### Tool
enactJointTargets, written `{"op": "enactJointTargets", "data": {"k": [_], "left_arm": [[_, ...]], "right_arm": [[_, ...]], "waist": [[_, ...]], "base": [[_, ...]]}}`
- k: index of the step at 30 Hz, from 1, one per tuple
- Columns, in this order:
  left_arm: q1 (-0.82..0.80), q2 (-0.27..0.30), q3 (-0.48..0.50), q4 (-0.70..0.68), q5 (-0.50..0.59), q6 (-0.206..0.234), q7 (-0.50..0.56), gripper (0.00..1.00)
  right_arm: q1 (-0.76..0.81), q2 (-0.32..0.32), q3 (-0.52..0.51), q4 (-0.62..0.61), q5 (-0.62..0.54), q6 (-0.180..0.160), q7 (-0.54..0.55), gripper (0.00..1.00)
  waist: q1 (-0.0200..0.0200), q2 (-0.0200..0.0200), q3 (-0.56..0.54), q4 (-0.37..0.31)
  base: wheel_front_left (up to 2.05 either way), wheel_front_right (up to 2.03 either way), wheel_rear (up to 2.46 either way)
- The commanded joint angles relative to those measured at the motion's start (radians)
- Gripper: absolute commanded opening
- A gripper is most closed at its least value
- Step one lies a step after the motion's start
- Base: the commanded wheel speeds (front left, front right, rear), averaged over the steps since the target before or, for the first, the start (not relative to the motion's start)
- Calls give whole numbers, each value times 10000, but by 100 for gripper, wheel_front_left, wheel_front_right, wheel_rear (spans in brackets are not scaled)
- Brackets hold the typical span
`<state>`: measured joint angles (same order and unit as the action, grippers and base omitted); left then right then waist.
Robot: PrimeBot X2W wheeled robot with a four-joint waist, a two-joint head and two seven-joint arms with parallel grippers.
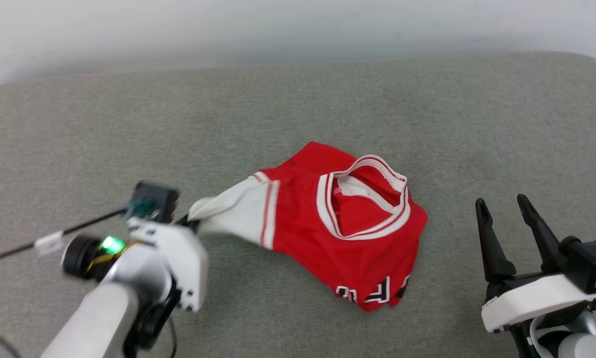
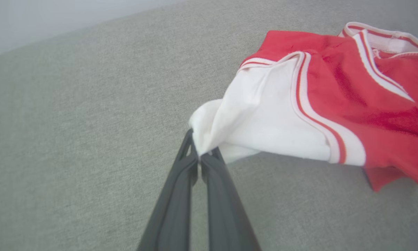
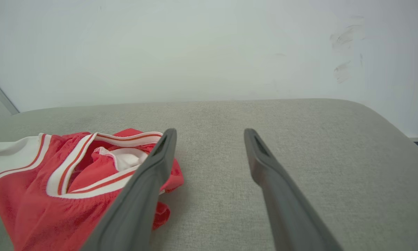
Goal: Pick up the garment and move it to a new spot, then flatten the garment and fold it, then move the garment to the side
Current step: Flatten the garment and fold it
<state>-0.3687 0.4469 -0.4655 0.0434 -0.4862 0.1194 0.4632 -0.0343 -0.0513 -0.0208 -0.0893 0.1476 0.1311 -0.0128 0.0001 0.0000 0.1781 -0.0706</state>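
The garment (image 1: pixel 347 223) is a red jersey with white sleeves and a striped V-neck collar, lying crumpled in the middle of the grey cushion. Part of its black-and-white lettering shows at its near edge. My left gripper (image 2: pixel 199 153) is shut on the tip of one white sleeve (image 2: pixel 257 125), which is pulled out taut to the left. In the head view that gripper (image 1: pixel 191 222) sits at the sleeve's left end. My right gripper (image 1: pixel 501 205) stands open to the right of the garment, apart from it, with nothing between its fingers (image 3: pixel 160 153).
The grey fabric cushion (image 1: pixel 128 129) spreads wide around the garment, with a pale wall (image 3: pixel 195 45) behind it. Its rounded right corner (image 3: pixel 379 115) drops off at the far right. A thin black cable (image 1: pixel 29 243) runs left from my left wrist.
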Motion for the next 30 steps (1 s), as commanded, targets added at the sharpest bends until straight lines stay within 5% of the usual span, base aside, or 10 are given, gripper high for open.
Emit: {"op": "enactJointTargets", "data": {"k": [1, 7, 11, 12, 13, 30], "left_arm": [[737, 197, 258, -309, -194, 356, 68, 0], [3159, 295, 1029, -548, -1148, 1281, -5, 0], [4092, 7, 1237, -129, -1636, 1420, -338, 0], [4202, -65, 1238, -14, -1701, 1379, -450, 44], [4242, -188, 1226, 63, -1775, 1307, -602, 100], [2798, -890, 1253, -649, -79, 1054, -4931, 100]], "right_arm": [[137, 12, -14, -94, -50, -7, 42, 100], [252, 12, -65, -208, -79, -7, 178, 100], [343, 11, -60, -282, -156, -7, 297, 100], [378, 12, -67, -302, -154, -7, 329, 100], [415, 12, -83, -311, -192, -7, 362, 100], [819, 12, -279, -595, -374, -5, 807, 100]], "waist": [[-1, 0, -121, 194], [-1, 0, -292, 392], [-1, 0, -497, 458], [-1, 0, -551, 465], [-1, 0, -625, 484], [-1, 0, -1539, 346]], "base": [[0, 0, 0], [0, 0, 0], [0, 0, 0], [0, 0, 0], [0, 0, 0], [0, 0, 0]]}}
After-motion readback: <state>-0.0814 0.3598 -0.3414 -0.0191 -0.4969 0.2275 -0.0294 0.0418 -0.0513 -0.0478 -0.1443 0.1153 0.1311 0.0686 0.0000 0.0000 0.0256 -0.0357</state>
